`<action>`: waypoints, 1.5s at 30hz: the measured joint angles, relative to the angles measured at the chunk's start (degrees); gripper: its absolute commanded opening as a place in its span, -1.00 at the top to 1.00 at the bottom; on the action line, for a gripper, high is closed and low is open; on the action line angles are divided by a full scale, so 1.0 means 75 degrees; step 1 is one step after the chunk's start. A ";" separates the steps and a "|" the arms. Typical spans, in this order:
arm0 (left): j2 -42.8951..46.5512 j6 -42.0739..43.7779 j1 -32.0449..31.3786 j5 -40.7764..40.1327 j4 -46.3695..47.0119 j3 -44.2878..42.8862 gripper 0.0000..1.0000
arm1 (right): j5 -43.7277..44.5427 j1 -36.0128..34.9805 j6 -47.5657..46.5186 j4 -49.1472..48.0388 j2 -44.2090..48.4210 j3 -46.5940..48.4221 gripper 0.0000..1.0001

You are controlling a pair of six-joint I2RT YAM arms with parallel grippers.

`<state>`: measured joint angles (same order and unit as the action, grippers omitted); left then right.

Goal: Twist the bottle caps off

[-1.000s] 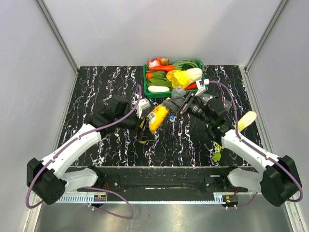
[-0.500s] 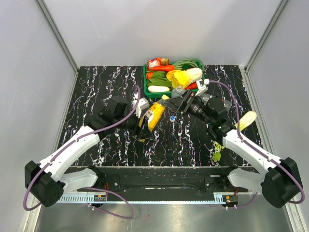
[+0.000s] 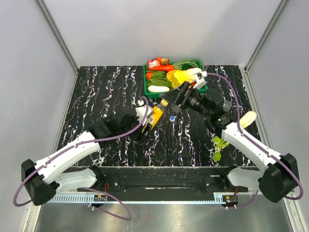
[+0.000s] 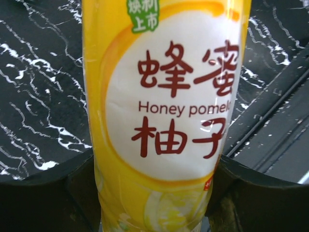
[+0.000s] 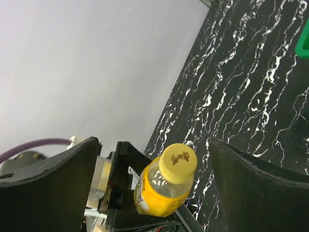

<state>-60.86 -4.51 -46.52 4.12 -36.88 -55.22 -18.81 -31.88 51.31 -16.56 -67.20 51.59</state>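
The honey pomelo drink bottle (image 4: 166, 96) with its yellow label fills the left wrist view, and my left gripper (image 4: 154, 193) is shut on its lower body, one dark finger on each side. From above, the bottle (image 3: 156, 115) stands tilted at the table's middle. Its yellow cap (image 5: 177, 163) sits on the neck. My right gripper (image 5: 152, 145) is open, its fingers (image 5: 260, 188) spread wide on either side of the cap without touching it. A blue cap (image 3: 172, 117) lies loose on the table just right of the bottle. The other bottles and the red cap are hidden.
A green tray (image 3: 146, 82) of toy vegetables stands at the back centre, close behind the right gripper (image 3: 170, 103). A pale yellow vegetable (image 3: 247, 118) lies right of the right arm and a green one left of it. Grey walls enclose the black marbled table (image 3: 96, 92).
The left gripper has shut on the bottle and raised it more upright, shifting left. The right gripper has opened from shut and drawn back toward the tray.
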 measured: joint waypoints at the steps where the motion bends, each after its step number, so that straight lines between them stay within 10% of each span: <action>1: 0.0000 -0.0003 -0.0093 -0.0227 -0.0058 0.0000 0.13 | -0.0026 0.0000 0.0023 0.0064 -0.0119 0.0055 -0.99; 10: -0.0026 -0.0009 -0.0315 -0.1472 -0.0198 0.0000 0.13 | -0.0274 0.0000 0.0254 0.0373 -0.0848 0.0277 -0.35; 27: -0.0294 -0.0012 -0.0423 -0.1751 -0.0393 0.0000 0.13 | -0.0621 0.0000 0.0449 0.0093 -0.1320 0.0289 0.07; 34: -0.0458 -0.0047 -0.0475 -0.1880 -0.0423 0.0000 0.13 | -0.0624 0.0000 0.0455 0.0064 -0.1416 0.0289 1.00; 45: -0.0411 -0.0076 -0.0495 -0.1772 -0.0460 0.0000 0.32 | -0.0670 0.0000 0.0286 -0.0271 -0.1364 0.0067 1.00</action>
<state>-63.94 -5.08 -50.24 -9.17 -40.34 -55.22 -23.83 -31.88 53.45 -18.59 -77.43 52.10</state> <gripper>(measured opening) 0.685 0.383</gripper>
